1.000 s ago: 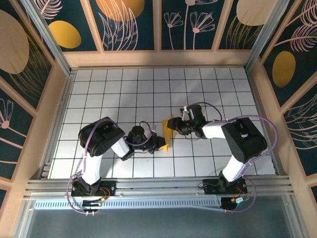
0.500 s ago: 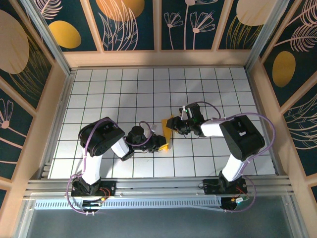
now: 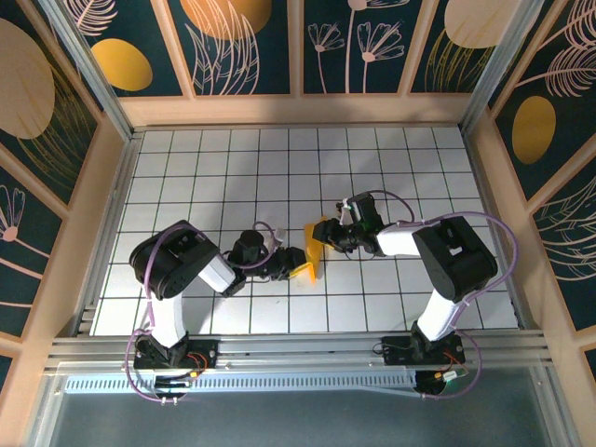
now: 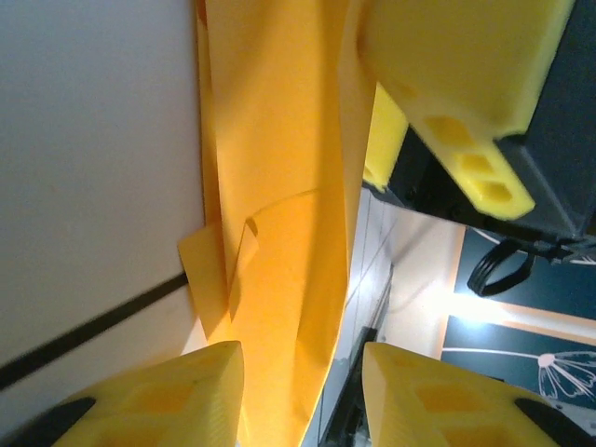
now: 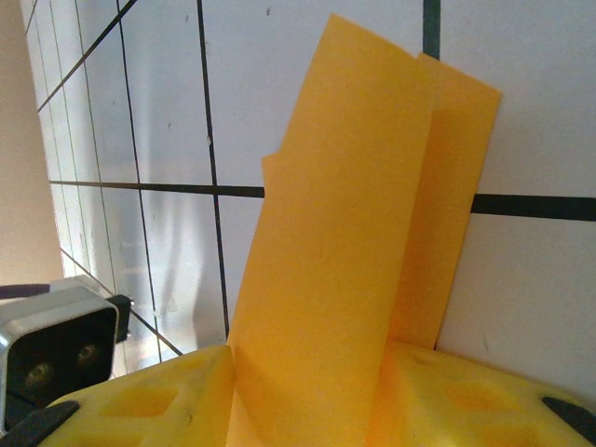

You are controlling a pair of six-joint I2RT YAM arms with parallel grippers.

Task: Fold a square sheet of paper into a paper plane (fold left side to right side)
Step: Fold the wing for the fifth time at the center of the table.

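Note:
The orange-yellow sheet of paper (image 3: 313, 250) is folded into a long narrow layered strip and stands partly on edge over the white grid table (image 3: 223, 177). My right gripper (image 3: 329, 236) is part open around its far end. In the right wrist view the paper (image 5: 354, 233) fills the gap between the yellow fingers of that gripper (image 5: 307, 358). My left gripper (image 3: 300, 268) is at the near end, open. In the left wrist view the paper (image 4: 279, 186) runs between the spread jaws of this gripper (image 4: 303, 358), lying against the left finger (image 4: 177, 391), with a gap to the other.
Wooden walls with dark floral panels (image 3: 242, 47) enclose the grid table on three sides. A metal rail (image 3: 298, 349) with both arm bases runs along the near edge. The right gripper's yellow finger (image 4: 466, 74) sits close ahead in the left wrist view.
My left gripper's jaws have opened off the paper's near end, and the left arm's elbow has swung left. The right gripper has stayed part open and hardly moved.

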